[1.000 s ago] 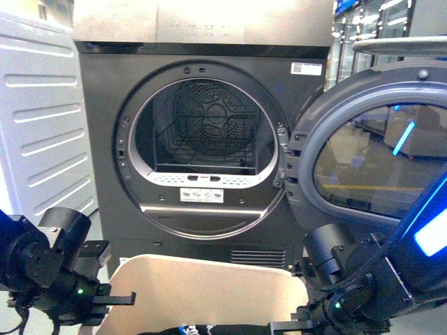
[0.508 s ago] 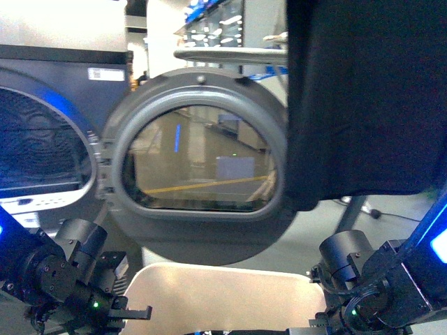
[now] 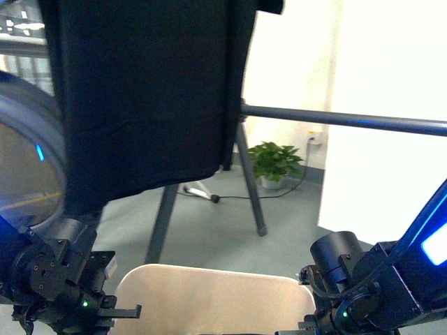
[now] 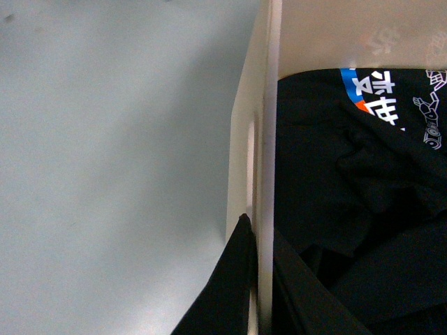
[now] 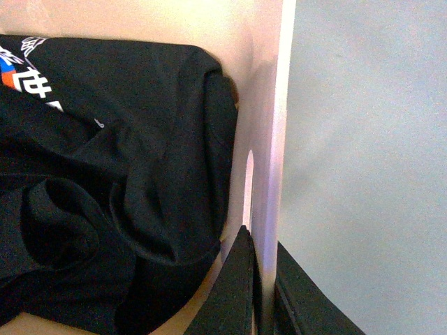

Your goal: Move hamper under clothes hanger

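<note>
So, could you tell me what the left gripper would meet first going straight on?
Most likely the hamper, whose side wall sits between its fingers; depth along the wall is unclear.

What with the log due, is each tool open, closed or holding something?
Left tool: closed on the hamper wall.
Right tool: closed on the hamper's other wall.

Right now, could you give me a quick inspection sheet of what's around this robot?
Surface: grey floor.
Job's things: beige hamper holding black clothes; clothes hanger ahead, black garment draped on it.
Clutter: nothing seen.
Grippers: left gripper and right gripper each clamp a hamper wall.
Cables: one cable on the floor behind the hanger.
Surroundings: potted plant, round grey door, white wall.
</note>
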Action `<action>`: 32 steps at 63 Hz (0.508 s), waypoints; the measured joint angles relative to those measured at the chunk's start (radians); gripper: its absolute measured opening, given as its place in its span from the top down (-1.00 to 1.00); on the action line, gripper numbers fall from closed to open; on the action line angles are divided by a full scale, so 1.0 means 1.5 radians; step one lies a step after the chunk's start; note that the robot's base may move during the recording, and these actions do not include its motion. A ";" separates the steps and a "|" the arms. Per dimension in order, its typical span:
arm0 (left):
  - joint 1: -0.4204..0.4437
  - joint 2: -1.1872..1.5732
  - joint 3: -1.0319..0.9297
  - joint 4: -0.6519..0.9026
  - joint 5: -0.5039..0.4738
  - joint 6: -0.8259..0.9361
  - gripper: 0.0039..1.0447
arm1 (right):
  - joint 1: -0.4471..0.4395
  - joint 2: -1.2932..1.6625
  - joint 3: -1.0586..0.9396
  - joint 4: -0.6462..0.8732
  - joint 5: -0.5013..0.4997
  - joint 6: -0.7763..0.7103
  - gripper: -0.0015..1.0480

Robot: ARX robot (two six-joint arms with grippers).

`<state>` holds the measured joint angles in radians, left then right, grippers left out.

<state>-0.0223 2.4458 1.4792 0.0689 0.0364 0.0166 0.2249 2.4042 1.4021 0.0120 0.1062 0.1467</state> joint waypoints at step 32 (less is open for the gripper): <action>0.000 -0.001 -0.001 0.000 -0.001 0.000 0.92 | 0.000 -0.001 0.000 0.000 -0.001 -0.001 0.94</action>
<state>-0.0219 2.4443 1.4780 0.0689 0.0357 0.0166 0.2245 2.4027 1.4017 0.0120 0.1047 0.1459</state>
